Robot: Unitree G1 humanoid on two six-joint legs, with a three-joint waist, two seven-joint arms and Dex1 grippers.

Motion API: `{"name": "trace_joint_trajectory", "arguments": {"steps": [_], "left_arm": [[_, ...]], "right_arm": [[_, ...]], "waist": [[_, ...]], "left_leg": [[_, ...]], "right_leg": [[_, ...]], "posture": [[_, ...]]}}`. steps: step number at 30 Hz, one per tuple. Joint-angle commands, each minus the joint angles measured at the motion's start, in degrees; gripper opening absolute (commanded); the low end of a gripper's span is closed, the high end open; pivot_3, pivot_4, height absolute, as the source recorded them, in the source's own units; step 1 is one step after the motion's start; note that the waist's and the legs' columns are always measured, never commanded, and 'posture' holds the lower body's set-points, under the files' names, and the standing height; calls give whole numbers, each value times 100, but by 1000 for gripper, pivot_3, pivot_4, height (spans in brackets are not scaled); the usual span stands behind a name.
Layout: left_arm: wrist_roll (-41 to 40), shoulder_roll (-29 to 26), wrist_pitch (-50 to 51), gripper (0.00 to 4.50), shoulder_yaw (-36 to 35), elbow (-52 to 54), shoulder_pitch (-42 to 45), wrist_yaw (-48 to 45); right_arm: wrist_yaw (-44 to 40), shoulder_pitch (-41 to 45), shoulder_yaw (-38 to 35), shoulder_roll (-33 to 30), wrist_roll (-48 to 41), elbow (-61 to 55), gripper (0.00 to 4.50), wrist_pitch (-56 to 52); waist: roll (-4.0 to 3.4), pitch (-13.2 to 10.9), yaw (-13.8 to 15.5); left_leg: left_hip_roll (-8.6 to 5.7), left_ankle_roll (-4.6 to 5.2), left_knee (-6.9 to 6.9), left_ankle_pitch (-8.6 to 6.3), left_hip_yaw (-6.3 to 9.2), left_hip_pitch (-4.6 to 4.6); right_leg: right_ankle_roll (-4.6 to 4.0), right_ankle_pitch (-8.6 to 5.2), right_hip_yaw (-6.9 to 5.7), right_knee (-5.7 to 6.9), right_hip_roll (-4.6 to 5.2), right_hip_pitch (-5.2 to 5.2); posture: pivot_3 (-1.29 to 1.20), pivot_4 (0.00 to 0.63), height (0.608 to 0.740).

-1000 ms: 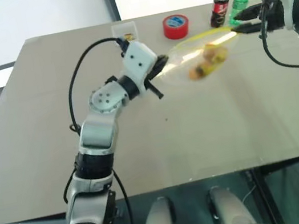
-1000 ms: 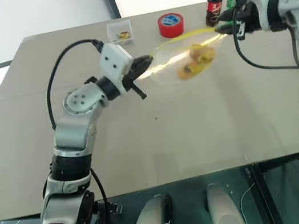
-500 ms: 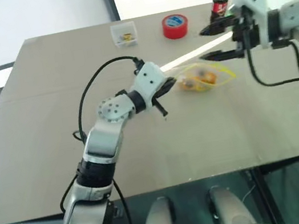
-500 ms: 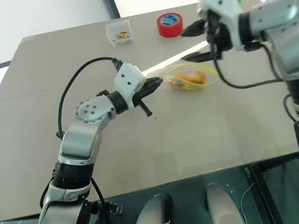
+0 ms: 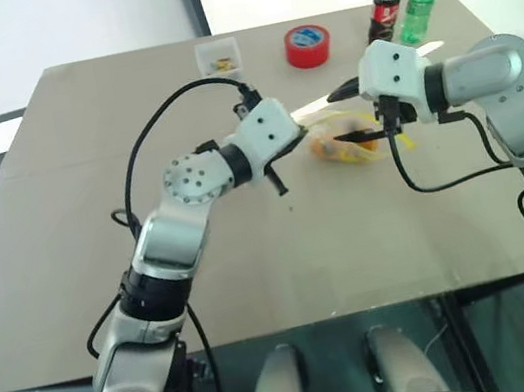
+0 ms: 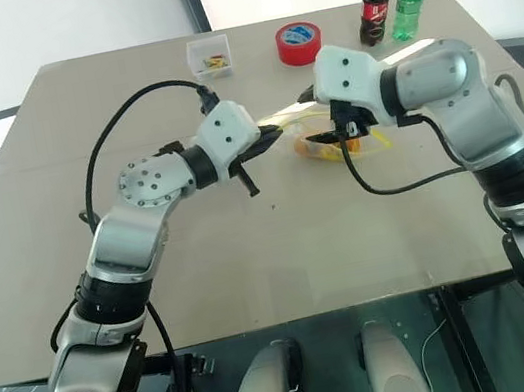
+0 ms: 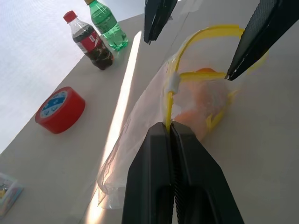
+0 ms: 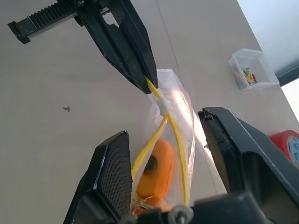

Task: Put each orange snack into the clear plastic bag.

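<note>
— Listing item one: where is the clear plastic bag [image 5: 347,133]?
— On the tabletop [image 5: 371,238], its yellow strip pinched in the left hand [image 7: 170,125], fingers together on it.
— The orange snacks [image 8: 157,173]?
— Inside the bag.
— The right hand [image 8: 163,158]?
— Fingers apart, one on either side of the bag's mouth.
— Other stock?
— Red tape roll [image 5: 308,46], two bottles [image 5: 398,7], small clear box [image 5: 218,57].

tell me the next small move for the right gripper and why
Probably close the right gripper on the yellow strip. Its fingers stand open either side of the clear plastic bag, the orange snacks look already inside, and the left gripper is pinching the strip's other end.
</note>
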State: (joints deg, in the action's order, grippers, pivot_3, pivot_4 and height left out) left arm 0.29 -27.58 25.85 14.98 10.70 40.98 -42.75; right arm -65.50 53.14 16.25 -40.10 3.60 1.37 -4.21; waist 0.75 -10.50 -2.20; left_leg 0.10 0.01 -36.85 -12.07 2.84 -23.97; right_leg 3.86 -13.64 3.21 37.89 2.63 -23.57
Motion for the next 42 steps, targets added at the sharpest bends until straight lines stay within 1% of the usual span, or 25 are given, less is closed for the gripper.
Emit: {"name": "trace_joint_trajectory", "arguments": {"steps": [1, 11, 12, 13, 16, 17, 31, 36, 42], "left_arm": [[70, -49, -70, 0, 18, 291, 86, -30], [86, -54, -51, 0, 27, 409, 24, -45], [90, -48, -59, 0, 29, 397, 27, -40], [95, -44, -64, 0, 30, 386, 32, -36], [97, -60, -69, 0, 7, 385, 26, -31], [94, -66, -64, 0, -5, 392, 12, -28], [106, -56, -152, 0, -19, 340, -12, 11], [116, -89, -200, 0, -48, 330, -37, 18], [163, -273, -482, 0, -175, 168, -161, 30]], "right_arm": [[58, 16, -58, 16, 41, -45, 2753, 221], [148, -18, -57, 140, 50, -104, 2753, 294], [161, -11, -32, 162, 73, -73, 2239, 327], [164, -4, -13, 175, 94, -48, 1899, 357], [180, 12, -1, 211, 141, -19, 382, 393], [203, 16, -14, 228, 150, -8, 117, 399], [246, 66, -56, 147, 305, 217, 117, 556], [243, 31, -113, -14, 378, 338, 117, 641], [296, -38, -190, -338, 462, 555, 117, 716]], "waist": [[0, 0, 1], [0, 0, -1], [0, 0, -1], [0, 0, -1], [0, 0, 1], [0, 0, 1], [0, 0, 1], [0, 0, 1], [0, 0, 2]], "left_leg": [[0, 0, 0, 0, 0, 0], [0, 0, 0, 0, 0, 0], [0, 0, 0, 0, 0, 0], [0, 0, 0, 0, 0, 0], [0, 0, -1, 0, 0, 0], [0, 0, 0, 0, 0, 0], [0, 0, -1, 0, 0, 0], [0, 0, -1, 0, 0, 0], [0, 0, -1, 0, 0, 0]], "right_leg": [[0, 0, 0, 0, 0, 0], [0, 0, 1, 0, 0, 0], [0, 0, 1, 1, 0, 0], [0, 0, 1, 1, 0, 0], [0, 0, 0, 1, 0, 0], [0, 0, 1, 1, 0, 0], [0, 0, 0, 2, 0, 0], [0, 0, 1, 2, 0, 0], [0, 0, 1, 2, 0, 0]], "posture": [[0, 150, 740], [0, 150, 740], [0, 150, 740], [0, 150, 740], [0, 150, 740], [0, 150, 740], [0, 150, 740], [0, 150, 740], [0, 150, 740]]}}
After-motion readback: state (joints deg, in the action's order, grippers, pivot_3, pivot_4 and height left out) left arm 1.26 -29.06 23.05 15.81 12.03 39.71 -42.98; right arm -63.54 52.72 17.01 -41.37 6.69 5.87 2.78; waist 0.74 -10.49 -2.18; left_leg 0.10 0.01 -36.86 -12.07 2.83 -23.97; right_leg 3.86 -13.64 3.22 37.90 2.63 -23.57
